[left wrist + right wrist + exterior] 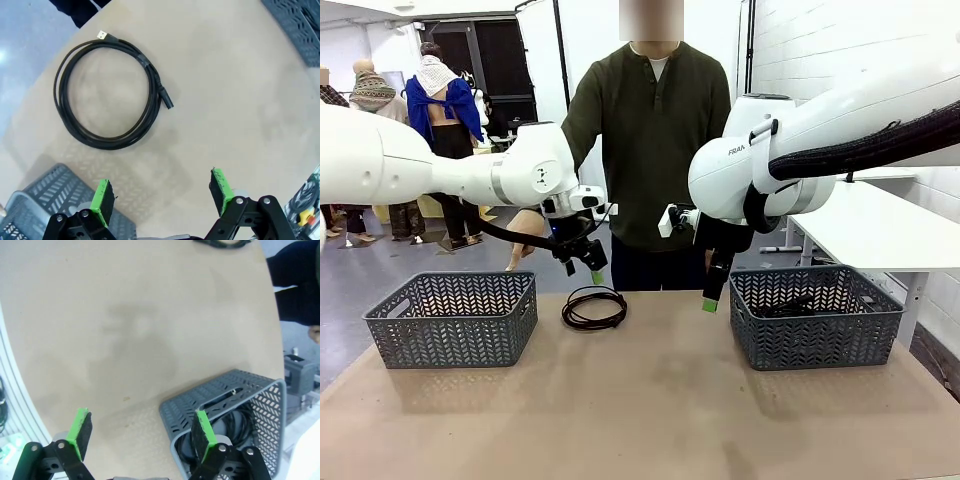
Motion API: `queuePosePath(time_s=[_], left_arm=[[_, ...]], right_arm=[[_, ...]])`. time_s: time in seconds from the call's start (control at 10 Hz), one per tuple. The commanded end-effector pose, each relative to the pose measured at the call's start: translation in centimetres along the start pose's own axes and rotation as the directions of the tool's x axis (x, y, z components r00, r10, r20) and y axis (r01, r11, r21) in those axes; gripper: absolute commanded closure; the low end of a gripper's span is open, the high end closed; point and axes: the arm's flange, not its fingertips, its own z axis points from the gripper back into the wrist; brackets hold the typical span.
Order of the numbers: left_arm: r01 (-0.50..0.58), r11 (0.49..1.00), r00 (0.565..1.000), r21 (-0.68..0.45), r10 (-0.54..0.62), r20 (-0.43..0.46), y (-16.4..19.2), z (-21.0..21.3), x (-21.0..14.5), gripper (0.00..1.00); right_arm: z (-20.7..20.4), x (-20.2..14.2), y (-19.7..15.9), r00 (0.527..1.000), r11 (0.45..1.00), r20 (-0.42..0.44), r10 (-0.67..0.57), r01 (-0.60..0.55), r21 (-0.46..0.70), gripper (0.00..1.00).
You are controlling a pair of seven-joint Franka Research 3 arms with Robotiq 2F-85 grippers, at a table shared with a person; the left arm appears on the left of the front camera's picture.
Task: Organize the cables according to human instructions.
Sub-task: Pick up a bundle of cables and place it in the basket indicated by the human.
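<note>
One black coiled cable [594, 307] lies on the table near its far edge, between the two baskets; the left wrist view shows the coil [107, 95] with a USB plug at one end. My left gripper [582, 265] hangs open just above and left of it, nothing between its fingers [103, 199]. My right gripper [713, 290] is open too, hovering by the near-left corner of the right basket [814, 318]. Black cable lies inside that basket [235, 426]. A bit of the table coil [222, 243] shows at the top edge of the right wrist view.
An empty grey basket [454, 318] stands at the left; its corner [45, 200] shows beneath my left gripper. A person stands at the far side, one hand [524, 233] lowered near the table edge. The table's near half is open surface.
</note>
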Motion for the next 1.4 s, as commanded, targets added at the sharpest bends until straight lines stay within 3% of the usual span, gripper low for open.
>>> queuePosePath(time_s=[0.0,0.1,0.2,0.8,1.3], left_arm=[[-0.087,0.996,0.996,0.018,0.087,0.013,-0.1,-0.2,2.0,0.0],[-0.102,0.994,0.995,0.045,0.101,0.019,-0.2,-0.3,1.9,0.0],[-0.037,0.999,0.999,-0.002,0.037,0.004,-0.1,-0.5,0.7,0.0],[-0.037,0.999,0.999,-0.002,0.037,0.004,-0.1,-0.5,0.7,0.0],[-0.152,0.988,0.988,0.03,0.153,-0.008,-0.2,-1.8,1.5,0.0]], right_arm=[[-0.1,0.0,0.0,1.0,1.0,-0.002,-0.002,0.002,-0.005,0.0],[-0.1,0.0,0.0,1.0,1.0,-0.002,-0.002,0.002,-0.005,0.0],[-0.1,0.0,0.0,1.0,1.0,-0.002,-0.002,0.002,-0.005,0.0],[-0.1,0.0,0.0,1.0,1.0,-0.002,-0.002,0.002,-0.005,0.0],[-0.1,0.0,0.0,1.0,1.0,-0.002,-0.002,0.002,-0.005,0.0]])
